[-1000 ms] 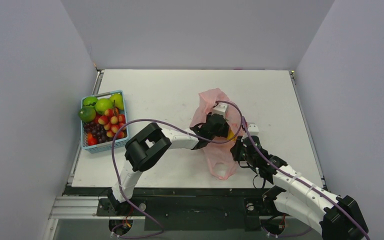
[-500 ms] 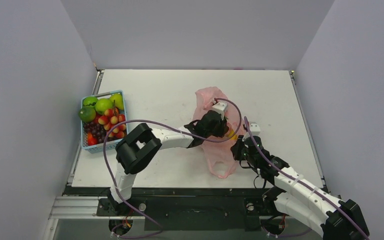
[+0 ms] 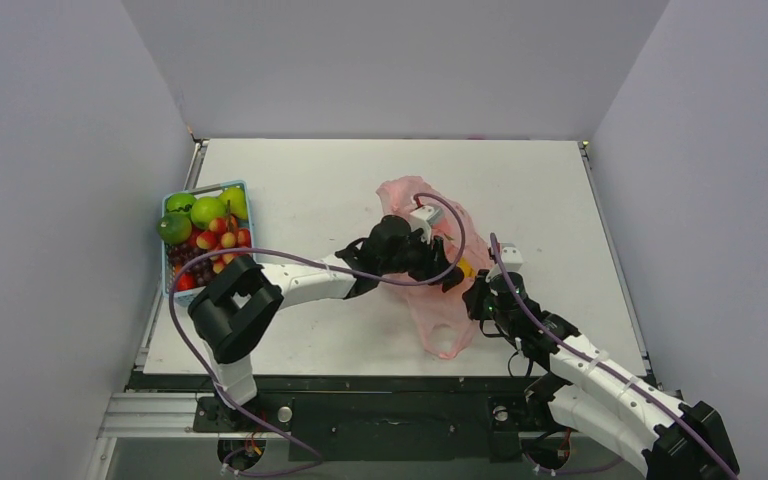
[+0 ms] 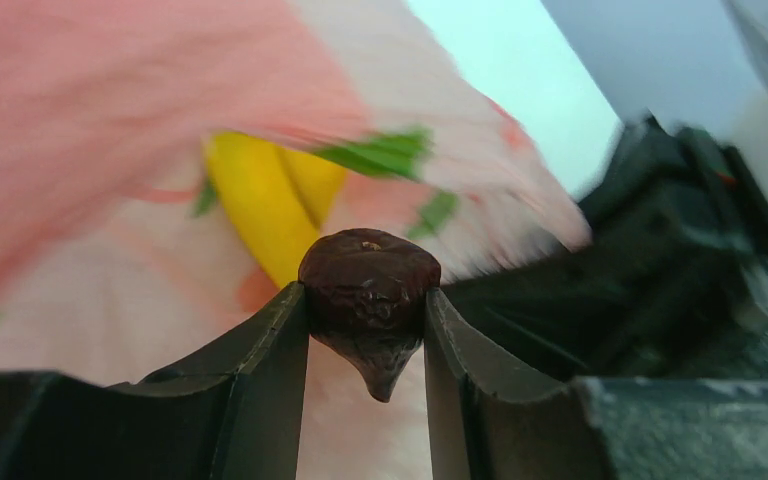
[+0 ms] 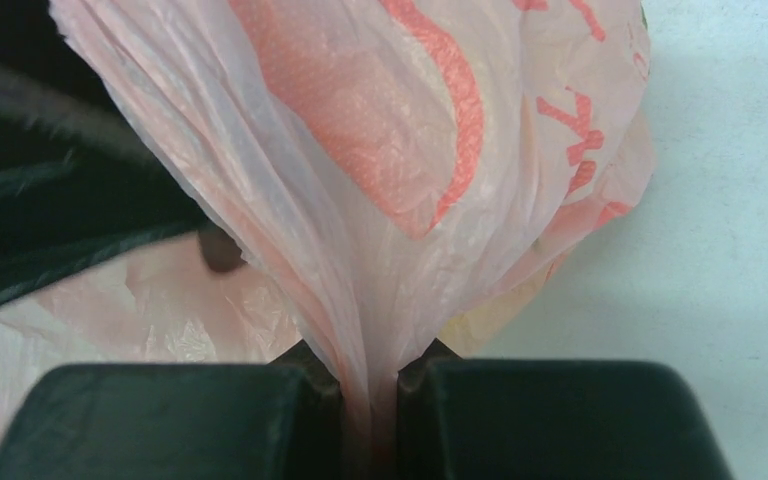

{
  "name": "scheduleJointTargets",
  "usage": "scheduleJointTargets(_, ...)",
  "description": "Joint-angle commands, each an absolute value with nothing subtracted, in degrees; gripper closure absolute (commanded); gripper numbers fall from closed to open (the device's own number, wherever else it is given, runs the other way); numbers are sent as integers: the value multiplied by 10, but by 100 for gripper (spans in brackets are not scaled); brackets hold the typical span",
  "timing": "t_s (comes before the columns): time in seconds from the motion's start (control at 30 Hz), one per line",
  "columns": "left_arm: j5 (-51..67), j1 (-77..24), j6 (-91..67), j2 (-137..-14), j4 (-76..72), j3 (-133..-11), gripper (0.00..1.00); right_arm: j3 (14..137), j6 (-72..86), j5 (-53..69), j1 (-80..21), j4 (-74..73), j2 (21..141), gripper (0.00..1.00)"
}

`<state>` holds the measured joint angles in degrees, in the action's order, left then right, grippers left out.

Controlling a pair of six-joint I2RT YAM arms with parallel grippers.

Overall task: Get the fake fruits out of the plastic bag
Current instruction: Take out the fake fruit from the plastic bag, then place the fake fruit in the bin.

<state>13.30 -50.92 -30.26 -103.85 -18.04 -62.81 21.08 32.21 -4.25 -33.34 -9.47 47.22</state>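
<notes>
Top view, table (image 3: 310, 180): at 9 o'clock stands the light-blue basket (image 3: 172, 290), heaped with fake fruits (image 3: 208, 212) (green apples, red-yellow cluster, dark grapes), so most of the unloading is judged done. The left arm (image 3: 300, 285) runs from its base at 7 o'clock across to the plastic bag (image 3: 438, 318), which lies a little toward 4 o'clock from table centre. The left gripper (image 3: 448, 275) sits at the bag's mouth. In the left wrist view its fingers (image 4: 260, 380) are drawn narrow and clamp a dark brown, rounded fake fruit with a pointed tip from both sides, with pink film all around. Directly beyond this fruit, at 11 o'clock, shows the yellow banana bunch (image 4: 260, 200). The dark fruit is judged to be a separate piece, not part of the bunch. In the top view a sliver of yellow (image 3: 463, 268) marks the bunch inside the bag. Green streaks near it are too smeared to name. At the bag's 3 o'clock edge the right gripper (image 3: 482, 300) is closed onto gathered plastic. The right wrist view shows the film pleated down into the slot between its fingers (image 5: 210, 420). Judged purpose: anchor the bag so the fruit slides out and the bag does not lift with it. Risk: thin film snagging on the held fruit.
</notes>
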Motion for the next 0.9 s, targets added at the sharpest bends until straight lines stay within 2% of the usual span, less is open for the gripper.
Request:
scheduleJointTargets(0.0,344,-510,-275,-984,-211,-619,100,210,325,-56,-330,-75,467,100)
scheduleJointTargets(0.13,382,-514,-245,-923,-226,-565,100,210,325,-55,-330,-74,468,100)
scheduleJointTargets(0.23,337,-511,-230,-883,-218,-536,100,210,325,-54,-330,-73,469,100)
scheduleJointTargets(0.37,184,-517,-211,-806,-177,-497,100,211,326,-56,-330,-73,471,100)
scheduleJointTargets(0.43,36,-541,-184,-759,-124,-480,100,212,326,-55,-330,-74,473,100)
scheduleJointTargets(0.5,-182,-569,-161,-717,-60,-474,100,212,324,-52,-331,-73,478,100)
scheduleJointTargets(0.57,-280,-583,-159,-677,-13,-467,100,214,323,-49,-331,-72,482,100)
scheduleJointTargets(0.67,-363,-581,-180,-596,51,-433,100,215,322,-47,-331,-71,485,100)
scheduleJointTargets(0.77,-446,-560,-236,-534,178,-420,100,214,323,-49,-330,-71,483,100)
scheduleJointTargets(0.87,-474,-476,-299,-464,331,-431,100,214,323,-48,-330,-70,483,100)
